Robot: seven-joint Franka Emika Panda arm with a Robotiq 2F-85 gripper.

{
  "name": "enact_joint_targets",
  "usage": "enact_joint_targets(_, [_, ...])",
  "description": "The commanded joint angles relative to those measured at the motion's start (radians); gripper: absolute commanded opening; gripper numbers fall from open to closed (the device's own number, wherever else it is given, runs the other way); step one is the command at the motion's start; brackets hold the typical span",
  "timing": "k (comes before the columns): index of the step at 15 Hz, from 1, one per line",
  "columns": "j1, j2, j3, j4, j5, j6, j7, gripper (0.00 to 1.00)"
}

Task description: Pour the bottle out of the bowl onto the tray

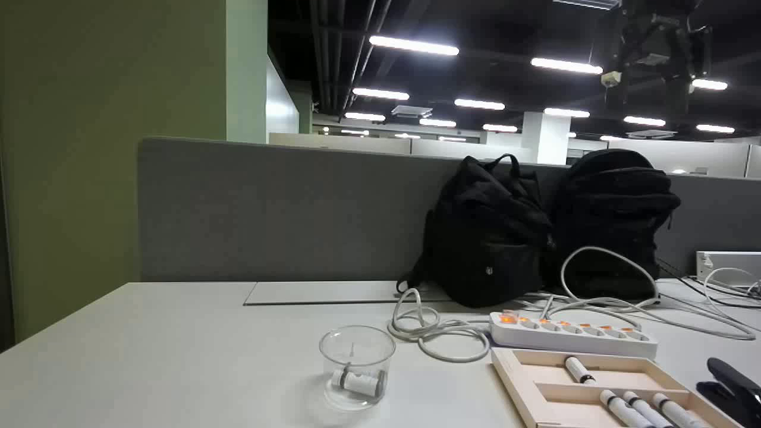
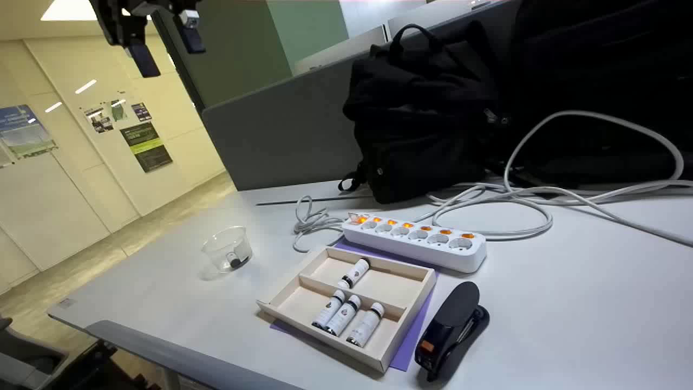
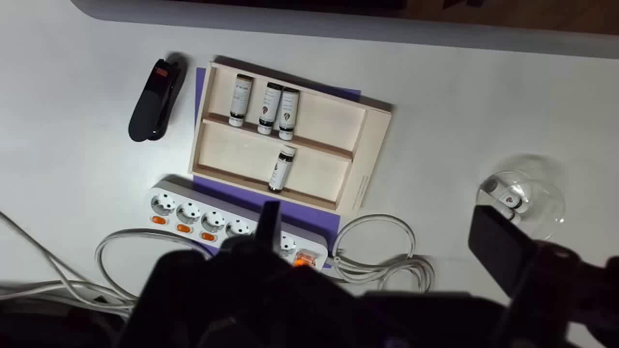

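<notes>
Fingers [image 3: 500,249] hang spread and empty above the desk [image 1: 178,356], presumably to straddle the clear bowl [image 2: 219,246], which stands upright, a bottle [image 1: 359,383] lying inside, apart from the tray [image 2: 399,284], likely so its walls stay reachable.

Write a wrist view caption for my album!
Past an open black gripper: four white-labelled bottles in a rectangular beige wooden tray, a round clear bowl apart.
</notes>
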Motion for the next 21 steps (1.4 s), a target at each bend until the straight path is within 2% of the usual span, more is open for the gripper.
enact_joint_targets(1, [0.013, 0.001, -0.01, 0.002, -0.006, -0.002, 0.006, 1.0])
enact_joint_targets(15, [0.013, 0.001, -0.01, 0.002, -0.006, -0.002, 0.006, 1.0])
enact_joint_targets(16, [0.021, 0.04, -0.008, 0.007, -0.003, 0.008, -0.005, 1.0])
enact_joint_targets(21, [0.076, 0.224, 0.034, -0.012, 0.023, 0.238, -0.001, 1.0])
